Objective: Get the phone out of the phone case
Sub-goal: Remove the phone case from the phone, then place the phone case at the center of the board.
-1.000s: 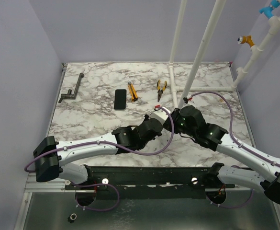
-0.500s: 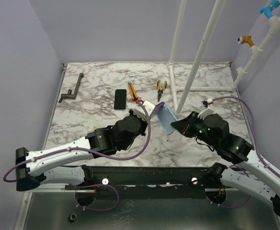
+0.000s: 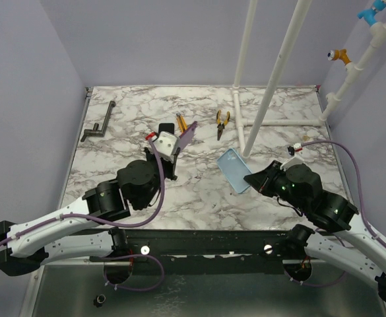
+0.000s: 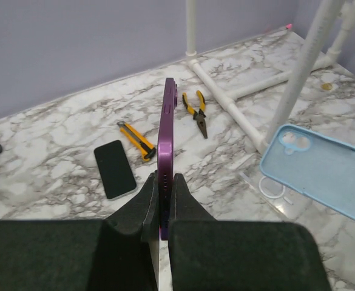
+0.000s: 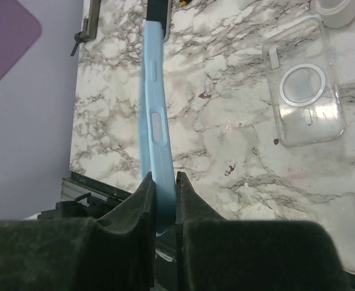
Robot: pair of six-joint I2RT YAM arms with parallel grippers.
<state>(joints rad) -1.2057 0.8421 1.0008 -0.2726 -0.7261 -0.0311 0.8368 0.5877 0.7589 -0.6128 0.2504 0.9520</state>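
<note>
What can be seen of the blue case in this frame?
The blue case is a pale sky-blue shell, matte and soft-looking like silicone, with rounded corners. A camera cutout sits near one corner, and one long side shows oval button marks. It is empty, with no phone in it. The right claw is shut on its near end, and nothing else touches it. It appears lifted off the table, tilted, right of centre.
</note>
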